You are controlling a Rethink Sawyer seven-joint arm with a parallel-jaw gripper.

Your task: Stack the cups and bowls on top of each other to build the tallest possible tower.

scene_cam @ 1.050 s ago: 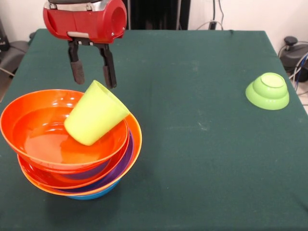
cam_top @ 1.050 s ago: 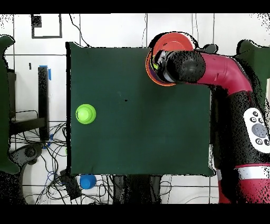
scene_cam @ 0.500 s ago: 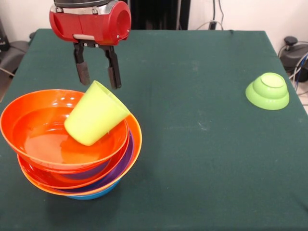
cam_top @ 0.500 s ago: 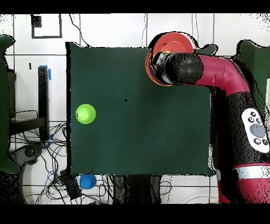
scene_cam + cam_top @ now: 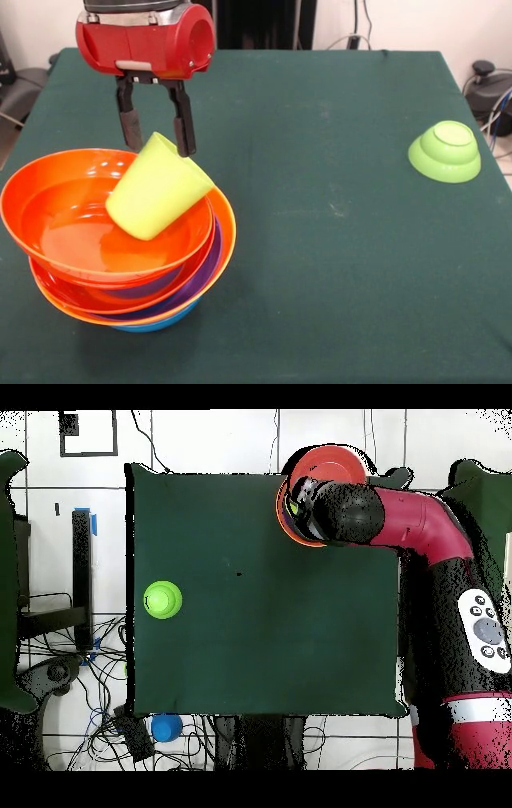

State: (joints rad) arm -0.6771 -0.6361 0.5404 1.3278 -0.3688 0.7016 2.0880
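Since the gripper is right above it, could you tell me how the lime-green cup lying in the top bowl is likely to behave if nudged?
The cup lies tilted against the glossy top orange bowl, so it would probably slide or roll. It looks thin and light, likely easy to shift. The open gripper hangs just above its rim.

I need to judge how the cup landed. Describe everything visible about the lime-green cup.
The cup is a plain lime-green tumbler, smooth and plastic-looking, tapered and taller than wide. It lies tilted in the top orange bowl of the stack, leaning on that bowl's far rim, its narrow closed end pointing down toward the camera. The open end effector hangs just behind it, not gripping it; whether they touch is unclear.
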